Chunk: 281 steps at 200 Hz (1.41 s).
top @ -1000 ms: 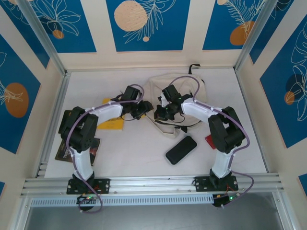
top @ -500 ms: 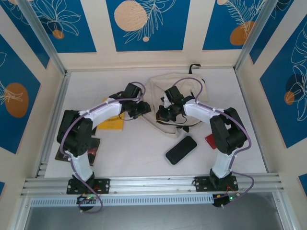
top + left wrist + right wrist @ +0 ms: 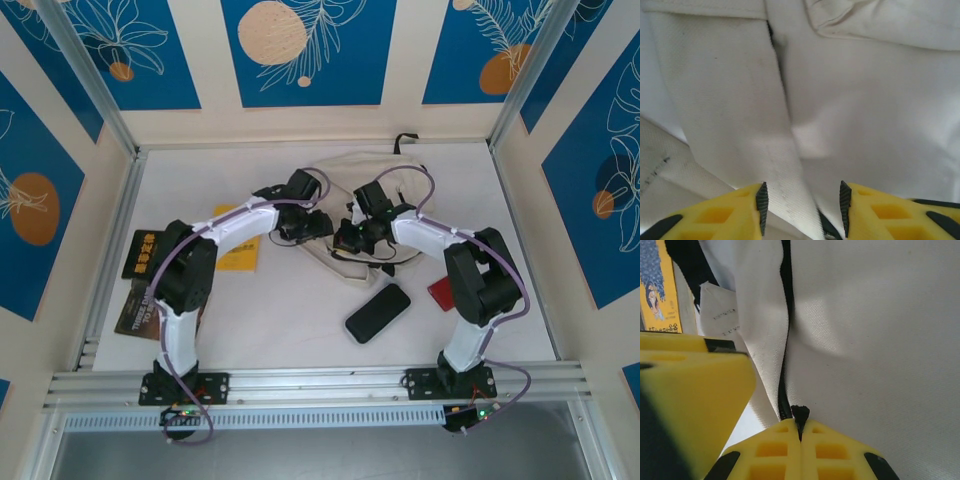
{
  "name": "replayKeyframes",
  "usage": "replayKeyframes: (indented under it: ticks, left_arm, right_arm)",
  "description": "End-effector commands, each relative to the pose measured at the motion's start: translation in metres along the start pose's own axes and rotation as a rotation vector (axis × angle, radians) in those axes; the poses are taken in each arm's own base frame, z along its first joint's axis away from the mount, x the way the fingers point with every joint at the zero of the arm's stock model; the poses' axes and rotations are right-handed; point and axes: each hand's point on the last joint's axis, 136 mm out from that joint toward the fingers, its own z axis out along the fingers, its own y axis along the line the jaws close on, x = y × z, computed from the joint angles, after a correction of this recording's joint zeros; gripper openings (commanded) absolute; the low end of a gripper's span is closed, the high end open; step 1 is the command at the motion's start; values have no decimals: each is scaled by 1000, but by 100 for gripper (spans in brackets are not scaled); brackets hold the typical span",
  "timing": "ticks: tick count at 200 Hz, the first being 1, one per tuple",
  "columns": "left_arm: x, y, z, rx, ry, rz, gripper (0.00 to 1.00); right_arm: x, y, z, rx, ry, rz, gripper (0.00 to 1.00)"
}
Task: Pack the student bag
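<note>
Reaching further in than earlier, left end effector [image 3: 802,200] is straddling a student bag [image 3: 865,100] fold, unclenched, probably to brace it; right end effector [image 3: 800,427] is clenching the zipper tab [image 3: 800,412].

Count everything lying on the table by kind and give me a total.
Cream fabric backpack: 1
Books: 3, a yellow book, a black book with yellow lettering, a dark brown book
Black rectangular phone: 1
Red flat item, partly hidden: 1
Total: 6
</note>
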Motion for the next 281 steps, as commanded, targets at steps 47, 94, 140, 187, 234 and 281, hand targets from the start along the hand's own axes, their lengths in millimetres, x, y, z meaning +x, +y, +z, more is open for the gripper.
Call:
replayKeyframes:
  ticks: [47, 94, 140, 187, 234, 281]
  left_arm:
    - [17, 16, 5, -87, 63, 22, 22]
    - [17, 25, 4, -104, 38, 17, 8]
    - [22, 39, 14, -112, 43, -5, 10]
    - [12, 43, 11, -79, 1, -24, 11]
    - [5, 44, -28, -30, -128, -47, 22]
    - [17, 53, -45, 85, -206, -97, 32]
  right_arm:
    - [-1, 3, -7, -7, -20, 10, 0]
    - [-7, 4, -10, 18, -42, -23, 0]
    - [-18, -1, -16, 64, -100, -4, 0]
    - [-19, 6, -13, 28, -86, -5, 0]
    - [-15, 54, 7, -151, 38, -170, 0]
    - [-18, 96, 20, -299, 101, -211, 0]
